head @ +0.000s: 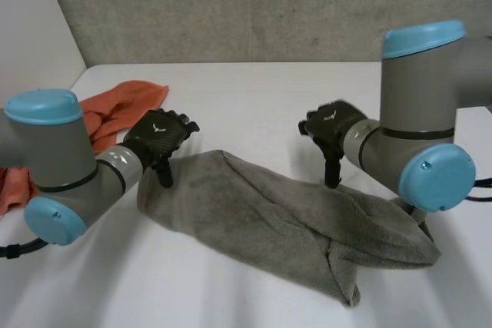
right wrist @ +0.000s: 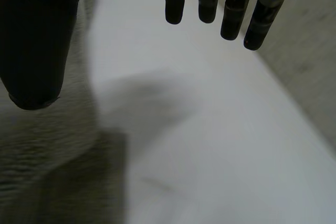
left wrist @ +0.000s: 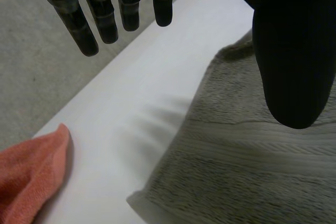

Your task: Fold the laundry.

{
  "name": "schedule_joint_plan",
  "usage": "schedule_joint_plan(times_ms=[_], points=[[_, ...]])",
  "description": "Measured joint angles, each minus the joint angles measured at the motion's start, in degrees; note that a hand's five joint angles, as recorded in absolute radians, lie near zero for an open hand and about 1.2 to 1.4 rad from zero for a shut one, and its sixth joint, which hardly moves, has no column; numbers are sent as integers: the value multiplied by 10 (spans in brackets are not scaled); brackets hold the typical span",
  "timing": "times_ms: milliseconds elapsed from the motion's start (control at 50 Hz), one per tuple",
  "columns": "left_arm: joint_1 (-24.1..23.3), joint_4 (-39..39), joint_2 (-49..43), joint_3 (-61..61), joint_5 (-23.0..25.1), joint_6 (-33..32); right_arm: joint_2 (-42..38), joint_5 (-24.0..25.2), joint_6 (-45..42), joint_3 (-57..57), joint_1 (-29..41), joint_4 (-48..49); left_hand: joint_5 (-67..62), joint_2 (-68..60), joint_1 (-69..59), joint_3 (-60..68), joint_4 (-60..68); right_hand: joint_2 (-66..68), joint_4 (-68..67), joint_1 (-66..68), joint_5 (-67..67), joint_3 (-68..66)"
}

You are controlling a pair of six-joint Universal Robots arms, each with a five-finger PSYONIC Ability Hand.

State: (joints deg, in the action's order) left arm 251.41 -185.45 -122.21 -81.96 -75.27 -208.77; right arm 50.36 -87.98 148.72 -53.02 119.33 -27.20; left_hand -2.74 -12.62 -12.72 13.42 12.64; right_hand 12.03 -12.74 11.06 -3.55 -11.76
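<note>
**Both hands open over the grey towel (head: 284, 220), nothing pinched yet**

Your left hand (head: 160, 134) has its fingers (left wrist: 107, 22) straight and set wide of the thumb (left wrist: 294, 77), holding nothing. The thumb hangs over the towel's ribbed end, and the fingers are over bare surface (left wrist: 157, 77) just past its edge. Right hand (head: 330, 124) is the same deal: fingers (right wrist: 207, 3) straight, thumb (right wrist: 34, 51) well apart from them, empty. That thumb is above the pile, with the fingertips over white surface beyond it.

So the far edge runs between thumb and fingers on both sides, which is right where you want it. The towel lies rumpled in a long lump from under the left thumb to past the right one, with a bunched tail on the thumb side of the right hand. An orange cloth (head: 115, 109) sits off beside the left fingers, apart from the towel.

My take: the step in hand is grabbing that far edge. Come down level and close thumb to fingers on one layer only. Match the two pinches so the edge lifts straight. It looks doubled over, so spread it flat before any fold. Can't tell whether either thumb touches the pile.
</note>
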Motion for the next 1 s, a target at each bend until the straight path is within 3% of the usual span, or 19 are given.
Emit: schedule_joint_plan(times_ms=[140,300,340,400,460,520,820,860,1000], points=[[2,28,40,-37,-7,22,-35,12,65,22,-4,-77,0,0,0,0,0,0,0,0,0,0],[0,30,79,-75,-22,57,-43,41,59,-16,-8,-110,0,0,0,0,0,3,-1,1,-1,-3],[-2,29,81,-77,-25,60,-43,44,56,-23,-8,-116,0,0,0,0,0,58,-51,49,-48,-61],[-5,27,82,-76,-31,62,-34,46,50,-42,-11,-122,0,0,0,0,0,390,-363,315,-341,-373],[-7,23,81,-73,-33,62,-20,47,47,-55,-19,-116,0,0,0,0,0,501,-487,392,-462,-495],[-8,14,77,-69,-33,62,11,52,42,-82,-34,-87,0,3,4,-7,-4,546,-549,408,-508,-549],[-22,-14,15,-14,-18,114,244,82,-13,-219,-43,29,0,9,11,-17,-10,546,-551,408,-508,-552],[-28,-13,-5,6,8,145,313,113,-32,-255,-36,31,0,9,11,-17,-10,546,-551,408,-508,-552],[-45,-12,-31,34,57,179,380,156,-69,-296,-22,28,0,9,11,-17,-10,546,-551,408,-508,-552]])
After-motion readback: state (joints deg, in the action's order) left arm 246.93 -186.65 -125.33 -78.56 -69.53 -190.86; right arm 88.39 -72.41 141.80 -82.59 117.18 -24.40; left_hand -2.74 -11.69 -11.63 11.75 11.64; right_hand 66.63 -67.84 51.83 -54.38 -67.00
